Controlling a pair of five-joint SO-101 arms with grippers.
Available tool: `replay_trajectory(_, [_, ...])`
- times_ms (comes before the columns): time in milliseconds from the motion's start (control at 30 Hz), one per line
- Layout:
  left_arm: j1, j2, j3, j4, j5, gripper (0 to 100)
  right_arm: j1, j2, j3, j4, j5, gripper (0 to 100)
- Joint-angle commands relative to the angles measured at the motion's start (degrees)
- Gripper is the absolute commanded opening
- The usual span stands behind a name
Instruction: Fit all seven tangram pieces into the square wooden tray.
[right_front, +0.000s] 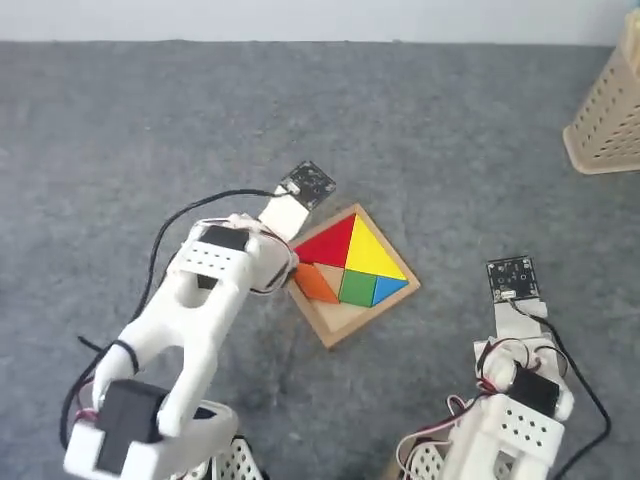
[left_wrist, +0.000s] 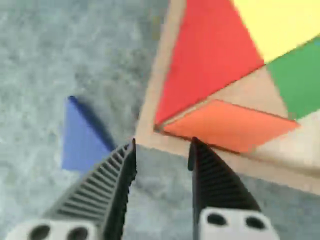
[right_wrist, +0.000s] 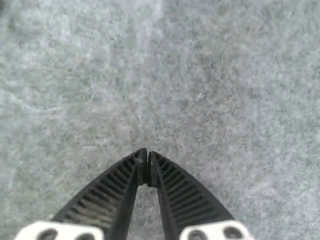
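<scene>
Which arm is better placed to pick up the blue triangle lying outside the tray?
Left. The left jaws stand open beside the blue triangle, at the tray corner; the right jaws are shut over bare carpet.

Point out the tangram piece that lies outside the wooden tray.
The dark blue triangle: it lies on the grey carpet beside the rim of the tray, close to the left gripper. The red triangle, yellow triangle and orange piece sit inside.
</scene>
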Motion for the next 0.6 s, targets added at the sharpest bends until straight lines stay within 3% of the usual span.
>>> replay_trajectory(0, [5.5, -2.7, -1.9, 1.1, 2.8, 16, 0.8, -1.2, 0.3, 0.9, 1.0, 0.9])
replay_trajectory(167, [6.7, -0.2, -2.1, -0.6, 3.8, 16, 0.8, -1.2, 0.3, 0.9, 1.0, 0.9])
replay_trajectory(367, [2.1, 9.3, -2.7, -4.7, 1.4, 16, 0.8, -1.2, 0.3, 0.9, 1.0, 0.9])
replay_trajectory(567, [-1.8, 9.8, -7.4, -3.0, 1.1, 16, 0.8, -1.2, 0.3, 0.9, 1.0, 0.9])
